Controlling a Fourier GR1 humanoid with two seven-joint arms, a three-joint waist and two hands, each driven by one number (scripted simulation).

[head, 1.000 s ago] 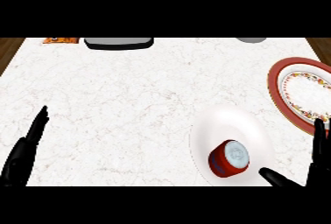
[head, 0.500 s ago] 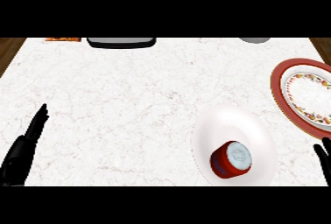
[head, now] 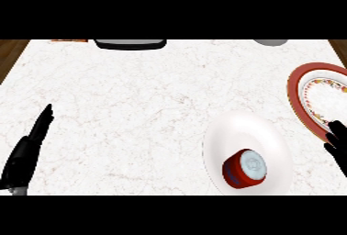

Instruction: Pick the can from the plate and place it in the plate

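- A red can (head: 244, 169) with a pale silver lid lies tilted on a plain white plate (head: 234, 133), on the plate's near half, close to the lower edge of the view. Nothing is touching the can.
- The white plate sits on a white marble counter (head: 149, 101) with faint reddish veining, at the right of centre.
- The right hand (head: 336, 146) shows only as a black shape at the right edge, just beside the white plate and apart from the can. Too little of it is in view to tell whether its fingers are spread or curled.
- The left hand (head: 28, 149) is at the lower left, well apart from both plates. Its black fingers are straight and pressed together, pointing away from the robot, and it holds nothing.
- Farther off at the right edge is a second plate (head: 297, 94) with a red rim and a floral border, partly cut off by the view. The right hand overlaps its near edge.
- At the counter's far edge are a dark tray-like object (head: 130, 44), a small orange patterned item (head: 68, 41) to its left, and a grey round object (head: 271, 42) to the right, all partly cut off.
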